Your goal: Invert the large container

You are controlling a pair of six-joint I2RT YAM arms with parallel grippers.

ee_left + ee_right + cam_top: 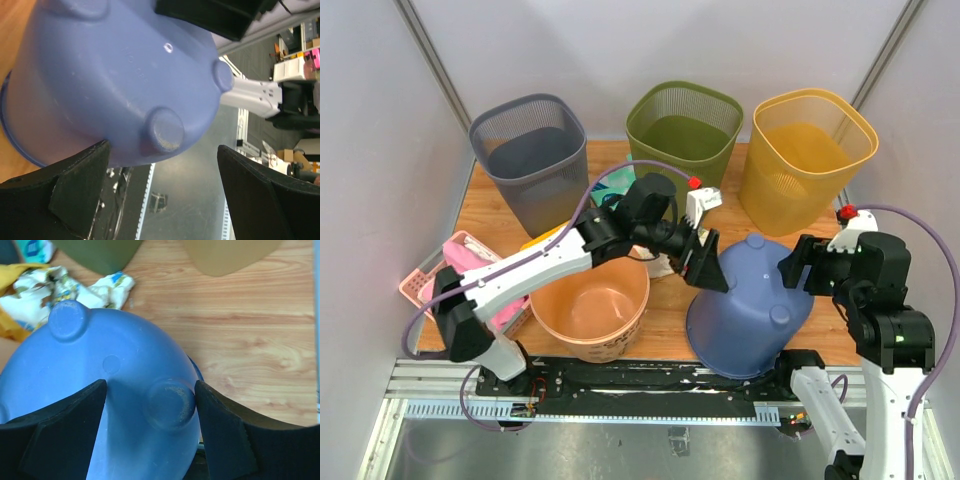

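— Where is the large container (pixel 745 310) now?
— It stands on the bench (pixel 240 325) near the front edge, between the two arms and just beside the orange bucket (pixel 590 305). Its bottom with the round feet faces up, a little tilted.
— And the claws?
— The left claw (pixel 705 265) is wide open at its left wall. The right claw (pixel 792 270) is also open at the right side, with one foot between its fingers (pixel 60 440). Neither claw grips it.
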